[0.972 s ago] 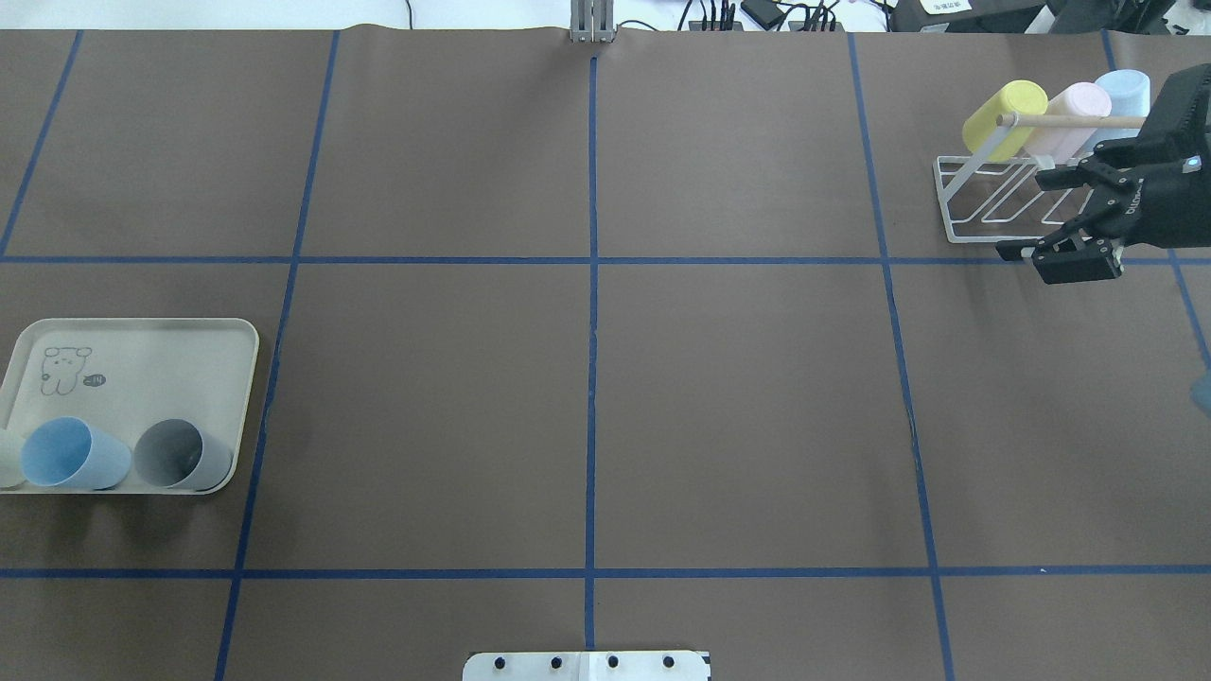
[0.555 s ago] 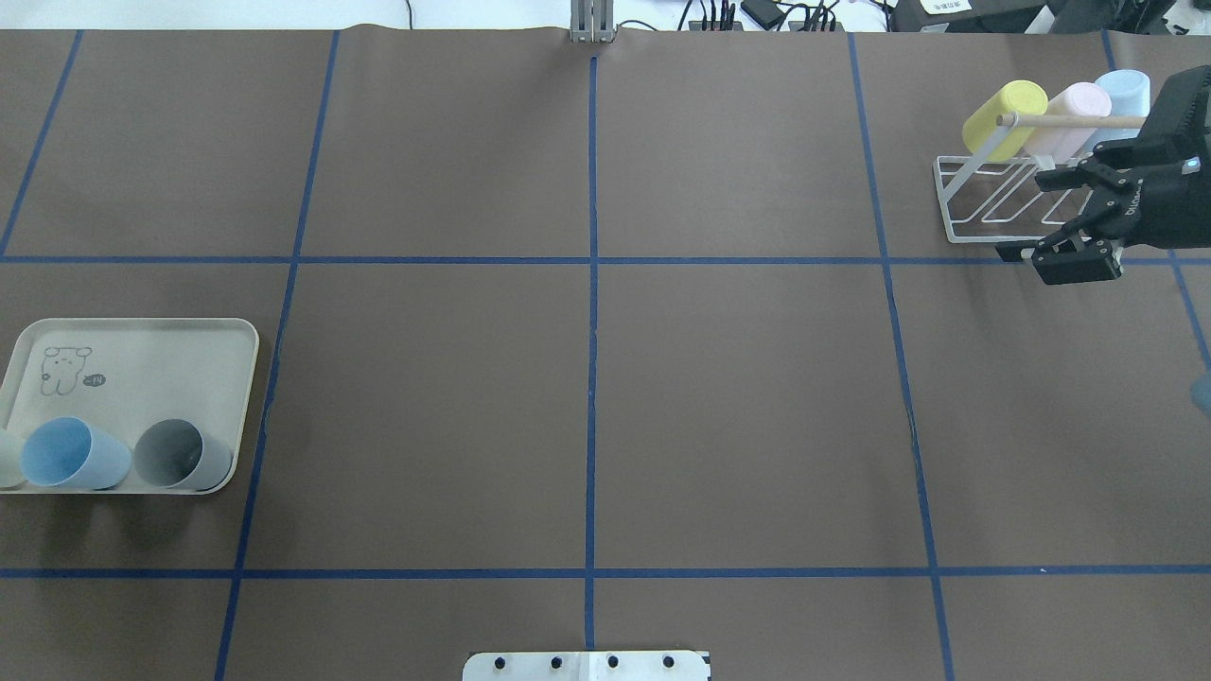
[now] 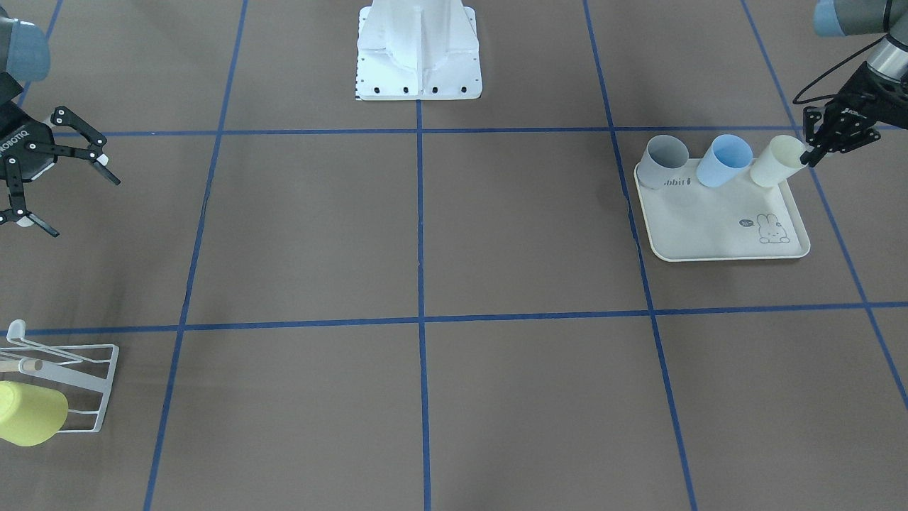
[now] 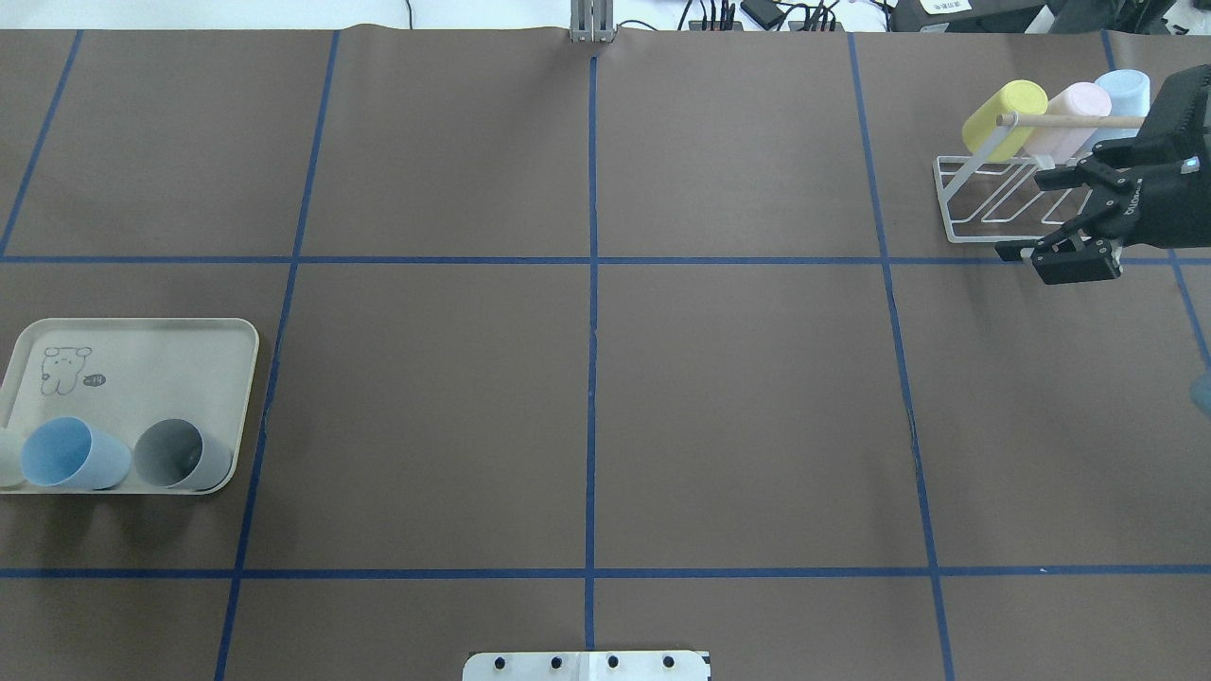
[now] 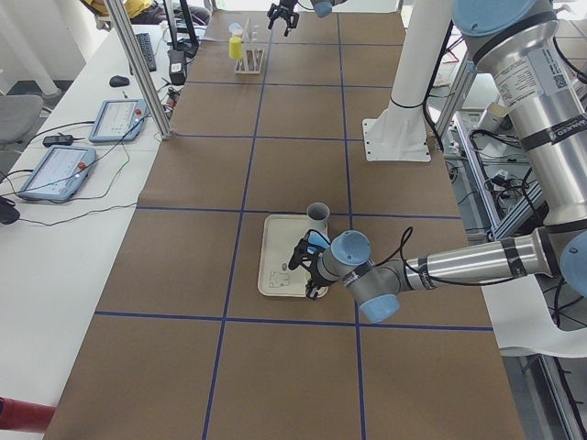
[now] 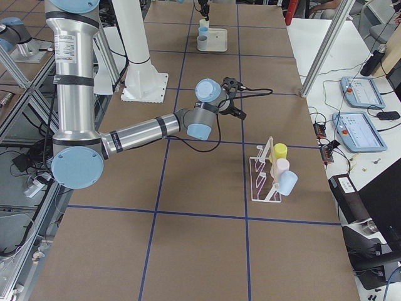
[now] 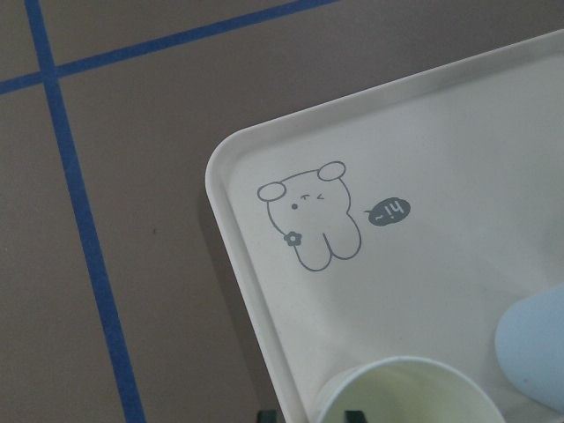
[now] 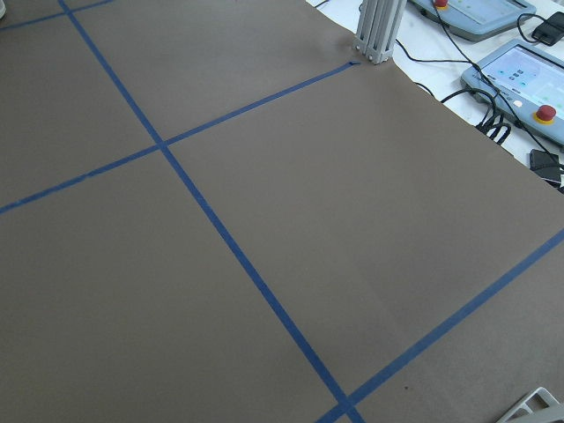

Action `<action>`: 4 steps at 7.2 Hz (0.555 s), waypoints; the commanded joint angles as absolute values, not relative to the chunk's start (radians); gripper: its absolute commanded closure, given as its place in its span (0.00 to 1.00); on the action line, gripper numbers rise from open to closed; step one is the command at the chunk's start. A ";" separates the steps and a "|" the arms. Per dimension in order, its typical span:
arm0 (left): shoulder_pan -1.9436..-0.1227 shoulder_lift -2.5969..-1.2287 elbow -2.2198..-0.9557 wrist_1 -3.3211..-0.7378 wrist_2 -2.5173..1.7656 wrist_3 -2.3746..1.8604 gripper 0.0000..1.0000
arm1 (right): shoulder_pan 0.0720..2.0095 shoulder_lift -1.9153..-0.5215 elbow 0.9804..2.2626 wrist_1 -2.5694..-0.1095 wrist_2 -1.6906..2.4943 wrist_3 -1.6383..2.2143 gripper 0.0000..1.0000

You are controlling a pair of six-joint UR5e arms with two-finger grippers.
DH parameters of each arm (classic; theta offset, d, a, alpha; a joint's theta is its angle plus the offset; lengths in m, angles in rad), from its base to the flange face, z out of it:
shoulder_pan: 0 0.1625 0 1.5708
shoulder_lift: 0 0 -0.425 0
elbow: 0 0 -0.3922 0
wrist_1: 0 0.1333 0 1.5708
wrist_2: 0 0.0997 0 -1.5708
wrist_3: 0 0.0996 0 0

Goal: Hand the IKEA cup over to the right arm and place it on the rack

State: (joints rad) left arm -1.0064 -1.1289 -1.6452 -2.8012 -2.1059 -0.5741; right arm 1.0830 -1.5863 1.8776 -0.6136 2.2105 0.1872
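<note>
Your left pincer [image 3: 809, 155] sits at the rim of the cream cup [image 3: 774, 165], one finger inside and one outside. You cannot tell whether it pinches. The cup stands in a corner of the tray [image 3: 716, 231], beside a blue cup [image 3: 723, 162] and a grey cup [image 3: 663, 162]. The left arm [image 5: 459, 266] stretches low and nearly level over the counter [image 4: 738, 407]. Your right pincer [image 4: 1026, 216] hangs spread wide and empty, near the rack [image 4: 979, 153] but apart from it. The right arm [image 6: 144, 128] reaches out almost level.

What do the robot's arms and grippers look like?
The left arm and right arm are silver tubes with light-blue joint caps and black wrist cables. The left gripper and right gripper are black, two-fingered; the right one bears white ROBOTIQ lettering.
</note>
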 commanded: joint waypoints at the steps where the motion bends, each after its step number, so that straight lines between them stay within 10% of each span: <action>1: -1.006 -1.126 -1.643 -2.834 -2.108 -0.572 1.00 | 1.083 -1.585 1.878 -0.614 2.210 0.187 0.00; 4: -1.023 -1.118 -1.676 -2.855 -2.114 -0.571 1.00 | 1.075 -1.568 1.876 -0.614 2.210 0.178 0.00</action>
State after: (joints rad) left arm -1.0165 -1.1206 -1.6578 -2.8520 -2.1127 -0.5708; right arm 1.0806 -1.5768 1.8777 -0.6136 2.2098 0.1825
